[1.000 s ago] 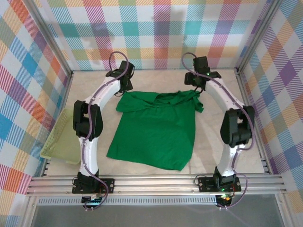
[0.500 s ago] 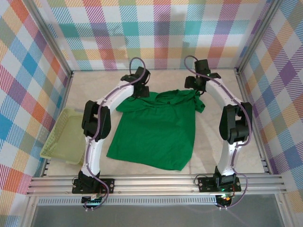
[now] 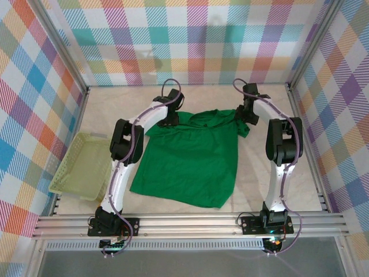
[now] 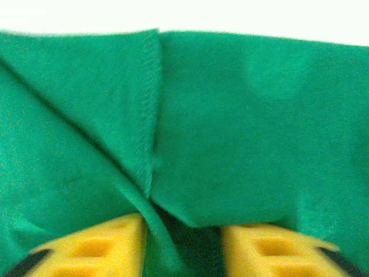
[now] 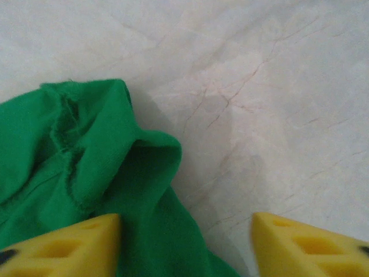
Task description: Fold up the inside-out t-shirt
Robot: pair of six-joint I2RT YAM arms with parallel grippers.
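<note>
From above, one green t-shirt [image 3: 187, 158] lies flat on the bench [image 3: 259, 173], with one mesh basket [image 3: 81, 167] well left of it and the left arm [image 3: 124, 144] and right arm [image 3: 282, 144] at its far shoulders. Left wrist: two left fingers [image 4: 104, 245] flank a raised shirt fold; clamped or not, I cannot tell. Right wrist: two right fingers [image 5: 69, 242] stand released, straddling the shirt's crumpled edge.

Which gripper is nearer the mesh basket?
Left. The left gripper is on the t-shirt's far-left shoulder, on the basket's side. The right gripper is at the far-right sleeve, with the shirt's width between.
</note>
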